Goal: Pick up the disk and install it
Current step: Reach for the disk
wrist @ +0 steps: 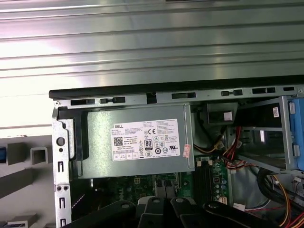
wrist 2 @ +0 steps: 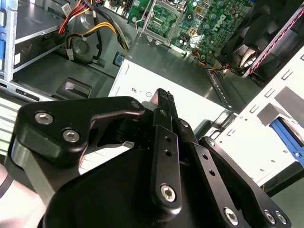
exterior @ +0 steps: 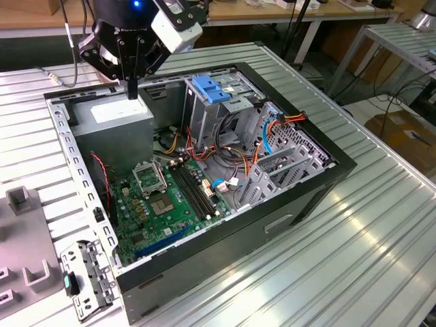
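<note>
Since the disk (wrist 2: 287,137) is not yet picked up, the gripper (exterior: 131,87) hangs at the upper left of the exterior view over the power supply (exterior: 112,116), its claw pinched shut on nothing. The second wrist view's lower right catches what is probably the disk, a blue edge in a pale holder (wrist 2: 259,145) outside the computer case (exterior: 293,204). The exterior view lays out the drive cage (exterior: 201,119).

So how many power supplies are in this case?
1: the grey power supply, beneath the gripper, in the computer case at the exterior view's left. Hidden ones seem unlikely.
</note>
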